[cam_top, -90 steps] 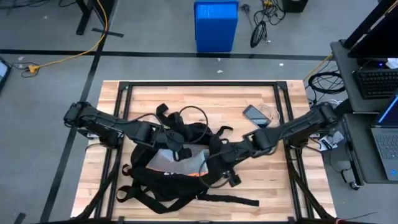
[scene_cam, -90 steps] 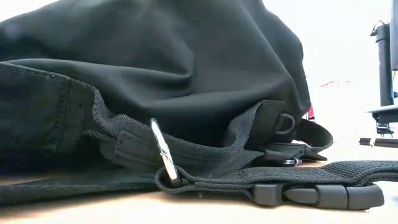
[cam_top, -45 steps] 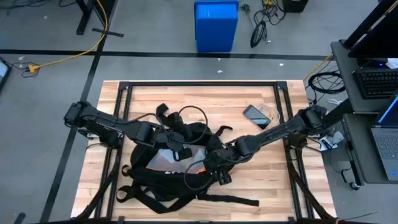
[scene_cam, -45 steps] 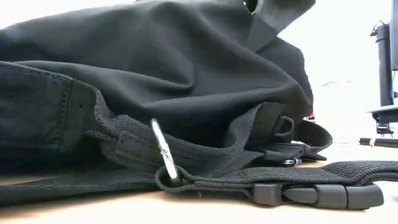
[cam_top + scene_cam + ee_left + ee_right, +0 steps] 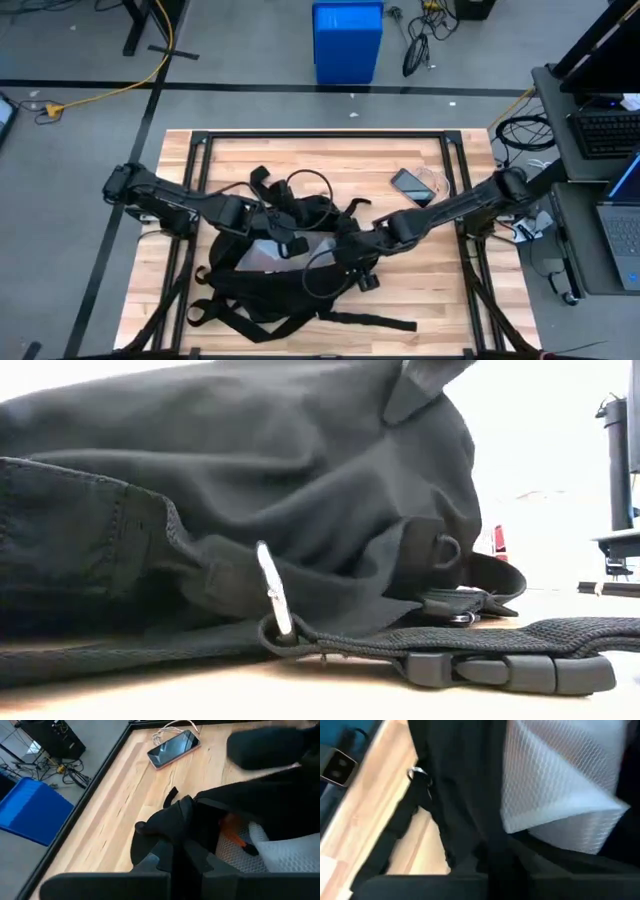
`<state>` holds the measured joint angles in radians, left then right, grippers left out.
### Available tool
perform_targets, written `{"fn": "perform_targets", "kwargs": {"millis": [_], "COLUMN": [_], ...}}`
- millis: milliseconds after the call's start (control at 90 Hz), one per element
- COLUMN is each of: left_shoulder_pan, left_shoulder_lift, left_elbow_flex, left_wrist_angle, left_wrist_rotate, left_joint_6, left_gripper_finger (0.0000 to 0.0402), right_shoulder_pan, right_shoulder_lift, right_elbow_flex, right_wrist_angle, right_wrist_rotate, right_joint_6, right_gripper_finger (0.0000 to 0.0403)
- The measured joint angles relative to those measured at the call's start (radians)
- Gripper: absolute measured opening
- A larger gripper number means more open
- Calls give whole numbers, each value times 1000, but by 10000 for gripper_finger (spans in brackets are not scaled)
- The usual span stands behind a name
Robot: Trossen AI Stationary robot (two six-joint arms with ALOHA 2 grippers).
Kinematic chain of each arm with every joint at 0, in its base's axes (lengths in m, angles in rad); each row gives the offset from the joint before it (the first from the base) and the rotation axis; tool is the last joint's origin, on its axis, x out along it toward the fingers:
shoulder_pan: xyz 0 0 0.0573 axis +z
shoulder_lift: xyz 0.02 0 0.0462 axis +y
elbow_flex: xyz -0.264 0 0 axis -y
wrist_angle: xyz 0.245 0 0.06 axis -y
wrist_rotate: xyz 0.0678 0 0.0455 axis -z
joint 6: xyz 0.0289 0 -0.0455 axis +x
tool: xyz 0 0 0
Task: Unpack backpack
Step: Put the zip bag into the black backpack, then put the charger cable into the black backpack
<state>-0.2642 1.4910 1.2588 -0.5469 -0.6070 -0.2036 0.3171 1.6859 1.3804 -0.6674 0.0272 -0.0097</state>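
Left pincer (image 5: 272,228): at the backpack's upper opening edge, fingers together on a fold of black fabric, seen clamped in the left wrist view.
Right pincer (image 5: 352,250): at the bag's right side, against the black fabric; whether its fingers are apart or together cannot be told.
Backpack (image 5: 290,275): large, black, lying in the middle of the worktop toward its near edge, mouth held apart between the two arms; white mesh lining (image 5: 555,780) and an orange item (image 5: 231,831) show inside.
Straps: a black webbing strap (image 5: 365,321) trails along the near edge; in the low view a plastic buckle (image 5: 510,672) lies flat and a metal ring (image 5: 273,588) hangs from a loop.
Smartphone (image 5: 411,185): face up with a white cable, well apart from the bag, toward the far right.
Worktop (image 5: 430,290): light wood in a black frame.
Blue bin (image 5: 347,40): on the floor beyond the far edge.
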Motion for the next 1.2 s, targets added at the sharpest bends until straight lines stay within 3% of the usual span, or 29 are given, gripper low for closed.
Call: {"fn": "perform_targets", "kwargs": {"millis": [144,389,556,756,889,1033,1200], "left_shoulder_pan": [0,-4,-35,-90,-107,-97,-88], "left_shoulder_lift": [0,0,0,1,-14,-20,-20], "left_elbow_flex": [-29,-30,-30,2,8,9,8], "left_wrist_angle": [28,115,228,241,177,149,151], "left_wrist_rotate": [1,78,110,101,-24,-54,-57], "left_joint_6": [-7,-22,52,88,87,71,59], "left_gripper_finger": [0,0,0,0,0,0,0], "right_shoulder_pan": [7,-6,-59,-106,-91,-38,6], "right_shoulder_lift": [-63,-143,-120,-56,-35,-39,-93], "right_elbow_flex": [0,0,0,1,1,1,0], "right_wrist_angle": [11,51,66,-134,-252,-236,-203], "right_wrist_rotate": [27,258,261,253,112,-163,-201], "right_joint_6": [-26,-77,-107,-71,-4,6,-32], "right_gripper_finger": [3,0,0,0,0,1,31]}}
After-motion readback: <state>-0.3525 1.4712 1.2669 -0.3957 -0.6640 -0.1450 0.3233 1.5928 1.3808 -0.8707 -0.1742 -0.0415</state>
